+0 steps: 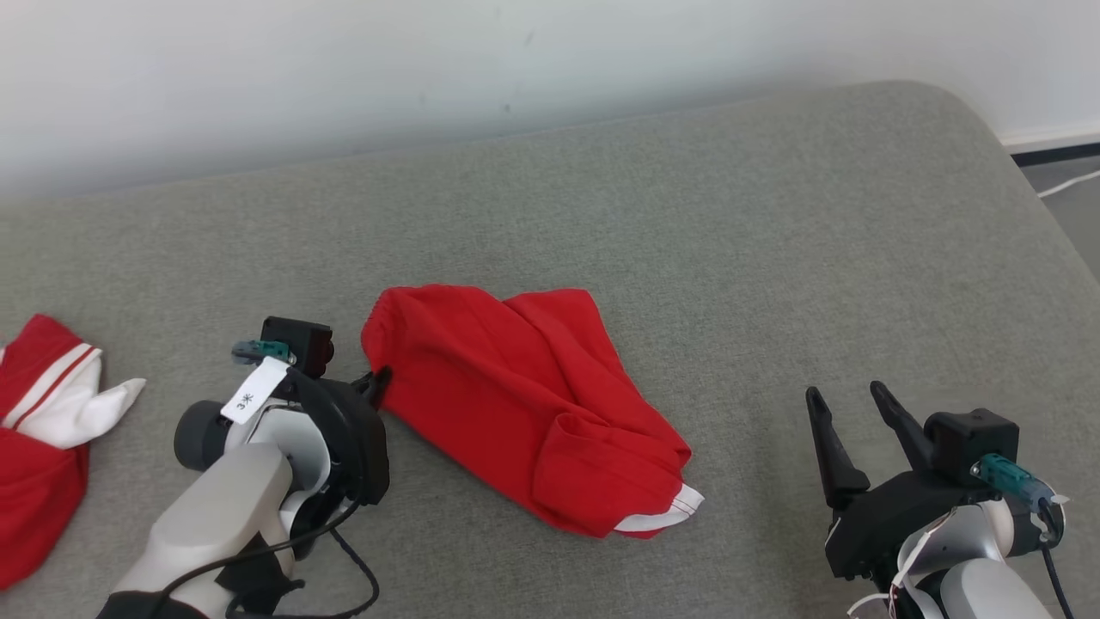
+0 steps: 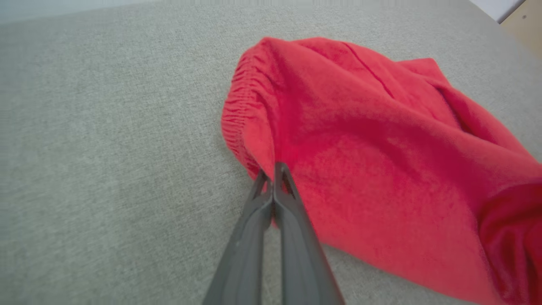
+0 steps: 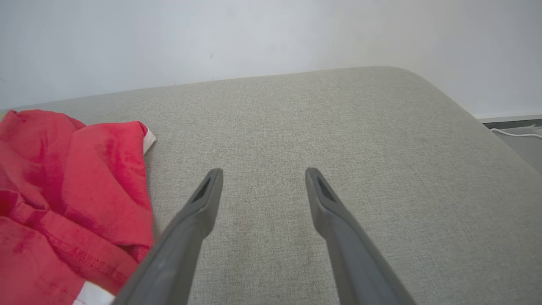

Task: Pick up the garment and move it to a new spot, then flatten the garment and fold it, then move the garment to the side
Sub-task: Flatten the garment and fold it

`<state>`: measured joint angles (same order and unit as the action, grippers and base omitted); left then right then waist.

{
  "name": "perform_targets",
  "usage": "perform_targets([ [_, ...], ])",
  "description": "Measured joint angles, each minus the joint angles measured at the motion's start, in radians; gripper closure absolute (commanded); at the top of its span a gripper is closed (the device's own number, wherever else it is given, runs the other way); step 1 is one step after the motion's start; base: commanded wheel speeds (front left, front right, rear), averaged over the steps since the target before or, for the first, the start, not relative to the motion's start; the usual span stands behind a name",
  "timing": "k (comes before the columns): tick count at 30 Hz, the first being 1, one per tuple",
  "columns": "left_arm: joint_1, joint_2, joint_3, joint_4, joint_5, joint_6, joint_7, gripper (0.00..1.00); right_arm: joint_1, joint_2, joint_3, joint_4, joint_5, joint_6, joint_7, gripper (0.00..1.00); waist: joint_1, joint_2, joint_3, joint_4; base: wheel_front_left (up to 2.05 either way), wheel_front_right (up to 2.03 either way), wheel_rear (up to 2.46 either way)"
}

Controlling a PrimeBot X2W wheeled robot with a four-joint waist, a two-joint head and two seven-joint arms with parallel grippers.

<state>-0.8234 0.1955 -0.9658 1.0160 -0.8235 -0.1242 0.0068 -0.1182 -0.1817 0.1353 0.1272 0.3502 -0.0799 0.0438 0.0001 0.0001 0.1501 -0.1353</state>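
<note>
Fig.: L claw clamped on garment edge at its tips, cloth trailing right; best lift slow, R claw open, clear.

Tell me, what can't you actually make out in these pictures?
- Head view: the red garment hides its shape in its own folds.
- Head view: the red-and-white garment is cut off by the left edge.
- Left wrist view: the left gripper is shut at the red garment's hem, but its fingers hide whether cloth is pinched.
</note>
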Motion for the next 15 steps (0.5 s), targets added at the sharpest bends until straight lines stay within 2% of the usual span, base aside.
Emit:
perform_targets([
  [7, 0.085, 0.019, -0.035, -0.010, 0.008, -0.001, -0.013, 1.00, 0.010, 0.007, 0.002, 0.029, 0.002, 0.000, -0.003, 0.00, 0.0000, 0.0000, -0.031, 0.037, 0.00, 0.00, 0.00],
  [15, 0.206, 0.053, -0.076, -0.107, 0.028, -0.001, -0.062, 1.00, 0.059, 0.013, -0.006, 0.058, 0.020, 0.000, -0.018, 0.00, -0.0001, -0.0001, -0.083, 0.094, 0.00, 0.00, 0.00],
])
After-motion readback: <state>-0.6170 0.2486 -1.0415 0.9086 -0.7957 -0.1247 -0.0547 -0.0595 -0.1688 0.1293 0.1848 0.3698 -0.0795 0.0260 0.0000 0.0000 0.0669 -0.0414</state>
